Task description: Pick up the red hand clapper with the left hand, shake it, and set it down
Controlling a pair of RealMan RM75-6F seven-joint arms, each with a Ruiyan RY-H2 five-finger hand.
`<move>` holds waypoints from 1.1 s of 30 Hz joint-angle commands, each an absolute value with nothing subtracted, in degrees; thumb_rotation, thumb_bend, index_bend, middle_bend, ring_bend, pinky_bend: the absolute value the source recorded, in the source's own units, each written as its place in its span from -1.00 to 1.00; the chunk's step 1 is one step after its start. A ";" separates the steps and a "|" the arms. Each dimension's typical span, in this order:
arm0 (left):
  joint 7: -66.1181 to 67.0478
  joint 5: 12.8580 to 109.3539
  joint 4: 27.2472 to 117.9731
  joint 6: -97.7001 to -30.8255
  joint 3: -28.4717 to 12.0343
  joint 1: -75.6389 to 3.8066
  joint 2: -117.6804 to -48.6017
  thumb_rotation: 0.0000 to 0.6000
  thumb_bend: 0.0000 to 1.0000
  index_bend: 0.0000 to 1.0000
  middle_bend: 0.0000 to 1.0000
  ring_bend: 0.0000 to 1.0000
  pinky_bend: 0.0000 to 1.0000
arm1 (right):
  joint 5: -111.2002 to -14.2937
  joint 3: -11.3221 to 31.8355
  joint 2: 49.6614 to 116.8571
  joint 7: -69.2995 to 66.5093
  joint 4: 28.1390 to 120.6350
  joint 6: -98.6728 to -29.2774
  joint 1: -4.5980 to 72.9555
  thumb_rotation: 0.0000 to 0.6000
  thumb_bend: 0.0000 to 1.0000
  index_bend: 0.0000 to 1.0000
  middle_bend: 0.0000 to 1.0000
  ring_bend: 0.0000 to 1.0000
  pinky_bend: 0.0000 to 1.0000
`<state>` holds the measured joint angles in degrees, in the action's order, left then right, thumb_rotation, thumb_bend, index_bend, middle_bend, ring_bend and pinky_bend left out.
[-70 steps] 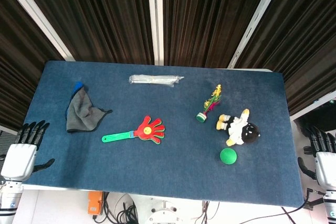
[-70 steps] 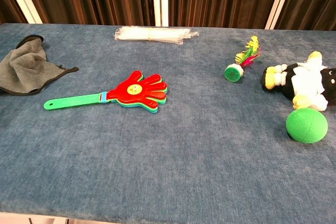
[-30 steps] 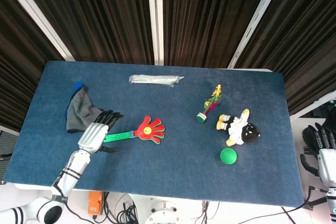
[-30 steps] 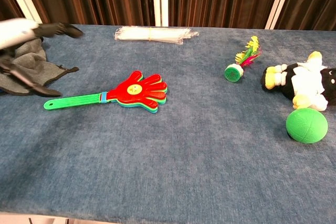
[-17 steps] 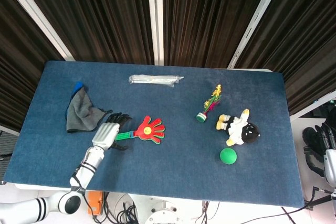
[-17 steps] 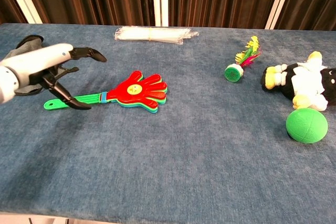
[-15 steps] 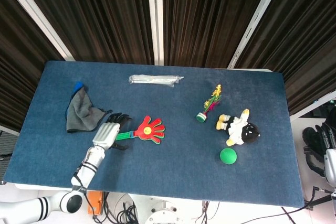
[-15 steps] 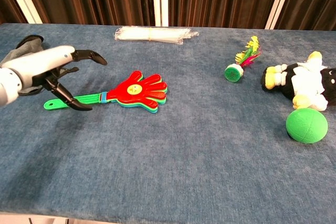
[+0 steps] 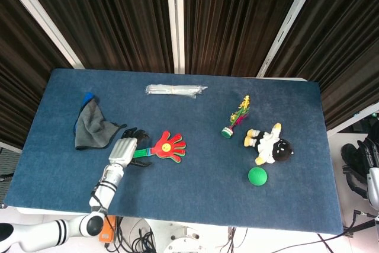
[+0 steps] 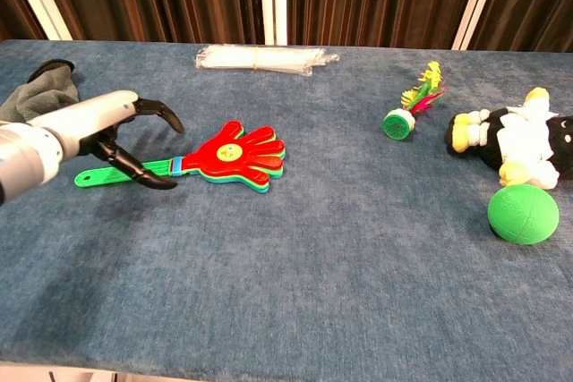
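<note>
Red plastic palm on a green ribbed handle: the hand clapper (image 10: pixel 229 156) lies flat on the blue cloth of the table (image 9: pixel 195 188), left of centre, handle pointing toward the left edge, palm toward the middle.

Left hand (image 10: pixel 106 131) sits over the handle, fingers (image 10: pixel 164 112) arched on the far side and the thumb on the near side. Fingers are apart and nothing is lifted; contact with the handle cannot be confirmed from either view. Right hand (image 9: pixel 366 159) hangs off the right edge of the table; whether its fingers are spread or curled cannot be told.

Handling estimate: light, rigid moulded plastic, the stacked palms probably loose on a hinge so they will flap and rattle. The handle is thin and lies flush on the cloth, so fingertips must get under or pinch its sides. Best hold looks like mid-handle, short of the blue collar, leaving the palms free to clap.

Nearby: grey cloth (image 9: pixel 92 127) toward the left edge, just beyond the hand.
</note>
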<state>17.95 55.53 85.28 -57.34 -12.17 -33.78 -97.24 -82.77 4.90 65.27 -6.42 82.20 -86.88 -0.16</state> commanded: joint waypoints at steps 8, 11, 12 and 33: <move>19.45 53.06 80.64 -57.23 -12.90 -35.88 -100.63 0.69 -0.85 -0.39 -0.73 -1.00 -0.91 | -82.57 4.93 65.33 -6.68 81.93 -86.67 -0.20 1.00 -0.40 -1.00 -1.00 -1.00 -1.00; 19.81 52.47 79.35 -57.46 -12.76 -36.02 -101.44 0.94 -0.80 -0.35 -0.72 -1.00 -0.91 | -82.45 4.93 65.30 -6.86 81.75 -86.61 -0.26 1.00 -0.40 -1.00 -1.00 -1.00 -1.00; 19.77 52.24 79.11 -57.47 -12.78 -36.04 -101.63 0.99 -0.77 -0.34 -0.72 -1.00 -0.91 | -82.35 4.95 65.32 -6.94 81.64 -86.53 -0.27 1.00 -0.40 -1.00 -1.00 -1.00 -1.00; 18.33 51.22 76.75 -57.72 -14.20 -36.43 -101.31 1.00 -0.49 -0.19 -0.67 -1.00 -0.91 | -81.80 5.09 65.46 -7.19 81.31 -85.61 -0.09 1.00 -0.39 -1.00 -1.00 -1.00 -1.00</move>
<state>18.35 51.25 76.70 -57.82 -14.21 -36.40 -101.40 -81.80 5.09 65.46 -7.19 81.31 -85.61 -0.10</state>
